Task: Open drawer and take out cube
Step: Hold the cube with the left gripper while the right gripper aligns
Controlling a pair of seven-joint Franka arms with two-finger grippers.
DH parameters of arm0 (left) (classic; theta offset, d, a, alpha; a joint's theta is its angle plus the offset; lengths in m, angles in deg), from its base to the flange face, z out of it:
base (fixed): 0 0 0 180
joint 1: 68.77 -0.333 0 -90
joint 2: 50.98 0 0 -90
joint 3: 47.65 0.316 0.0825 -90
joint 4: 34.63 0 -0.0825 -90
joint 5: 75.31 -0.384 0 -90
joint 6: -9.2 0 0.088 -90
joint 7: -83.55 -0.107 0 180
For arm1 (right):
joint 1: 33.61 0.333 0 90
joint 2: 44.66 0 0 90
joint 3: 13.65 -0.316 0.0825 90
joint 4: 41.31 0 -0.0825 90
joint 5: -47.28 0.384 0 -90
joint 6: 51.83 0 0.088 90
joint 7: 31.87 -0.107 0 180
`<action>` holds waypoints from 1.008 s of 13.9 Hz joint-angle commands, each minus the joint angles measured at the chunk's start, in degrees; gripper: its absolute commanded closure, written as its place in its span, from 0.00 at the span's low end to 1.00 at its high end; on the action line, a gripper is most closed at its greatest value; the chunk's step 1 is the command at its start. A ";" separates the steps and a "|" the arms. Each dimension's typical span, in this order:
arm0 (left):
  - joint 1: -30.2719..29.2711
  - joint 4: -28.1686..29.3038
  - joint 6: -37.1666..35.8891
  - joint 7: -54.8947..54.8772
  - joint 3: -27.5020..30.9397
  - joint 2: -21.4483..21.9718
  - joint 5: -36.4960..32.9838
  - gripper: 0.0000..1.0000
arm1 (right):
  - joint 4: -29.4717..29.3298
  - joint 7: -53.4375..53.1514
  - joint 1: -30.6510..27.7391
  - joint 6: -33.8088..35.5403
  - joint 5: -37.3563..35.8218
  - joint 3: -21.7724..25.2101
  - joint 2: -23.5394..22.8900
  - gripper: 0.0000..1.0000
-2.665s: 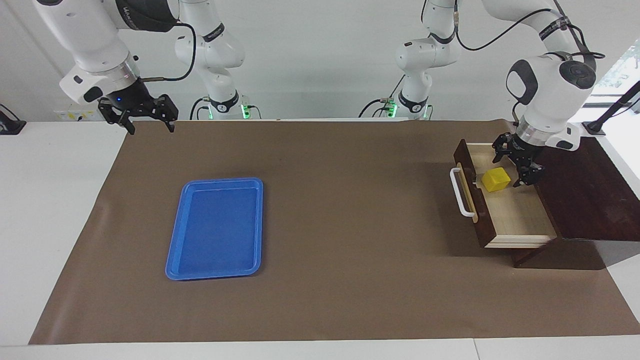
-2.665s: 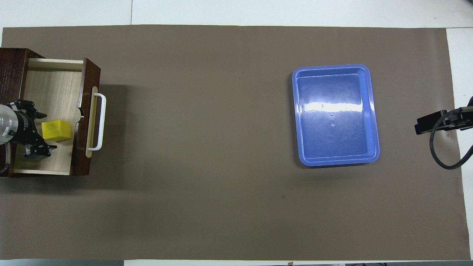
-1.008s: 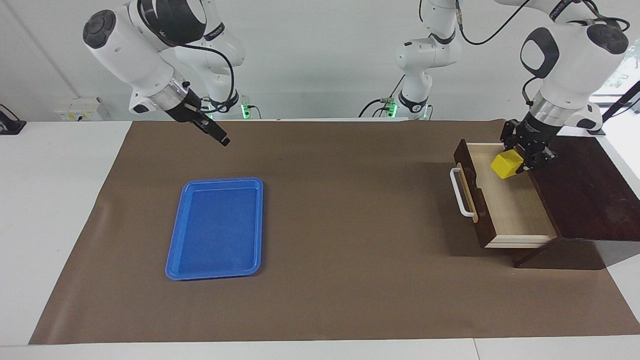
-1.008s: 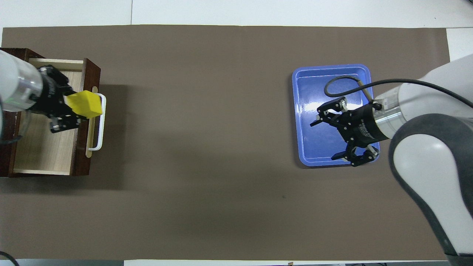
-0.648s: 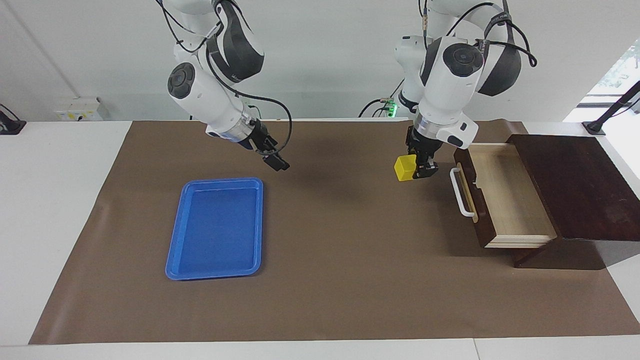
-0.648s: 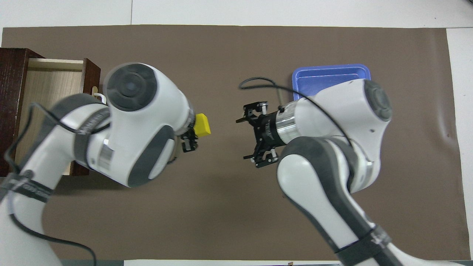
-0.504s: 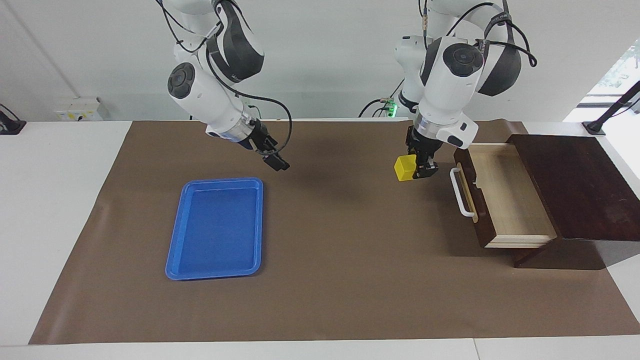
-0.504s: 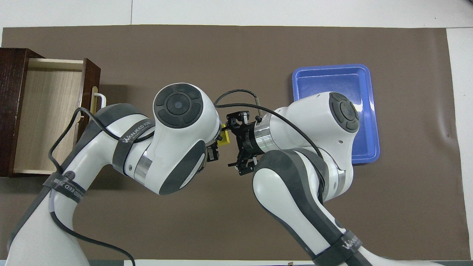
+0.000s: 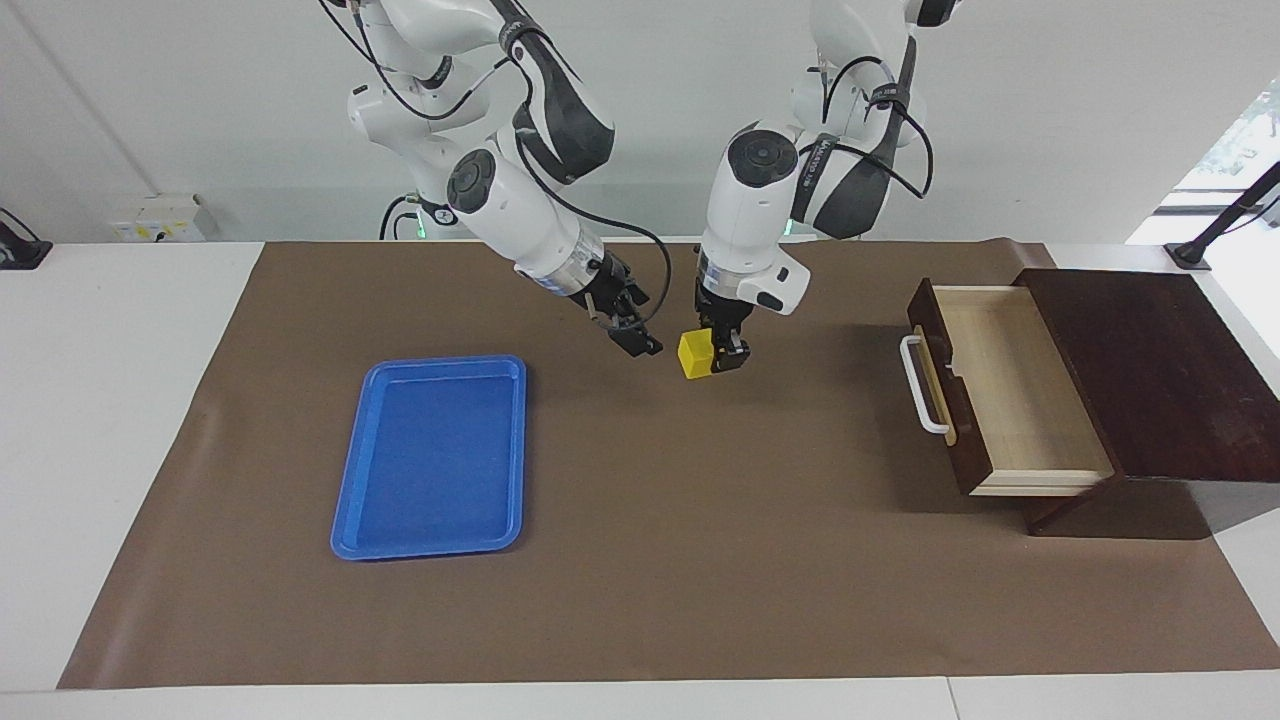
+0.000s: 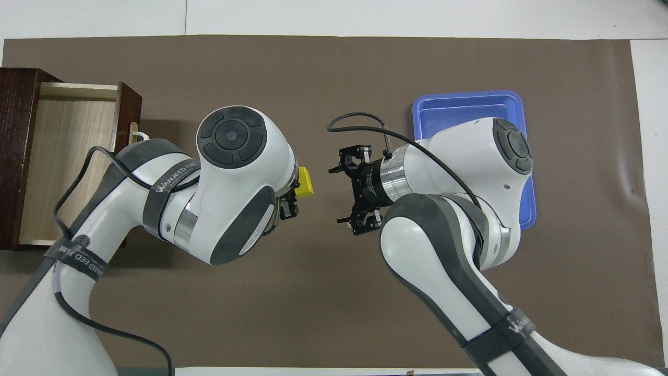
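A white table (image 9: 120, 420) carries a brown mat (image 9: 700, 560), which bears a blue tray (image 9: 432, 455) and a dark wooden box (image 9: 1160, 370).

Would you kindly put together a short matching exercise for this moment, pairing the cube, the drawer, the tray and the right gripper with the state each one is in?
Things:
1. cube
2. drawer
3. tray
4. right gripper

States:
A. pulled open, nothing inside
B. open, holding nothing, in the air facing the cube
C. gripped in the left gripper, above the mat
D. lying flat on the mat, toward the right arm's end

Pairs: 1-C, 2-A, 3-D, 4-B
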 commanded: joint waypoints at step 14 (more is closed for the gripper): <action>0.55 1.75 1.18 -0.79 -0.13 1.22 0.00 1.00 | -6.73 5.19 1.31 3.00 -4.49 -0.34 -7.17 0.00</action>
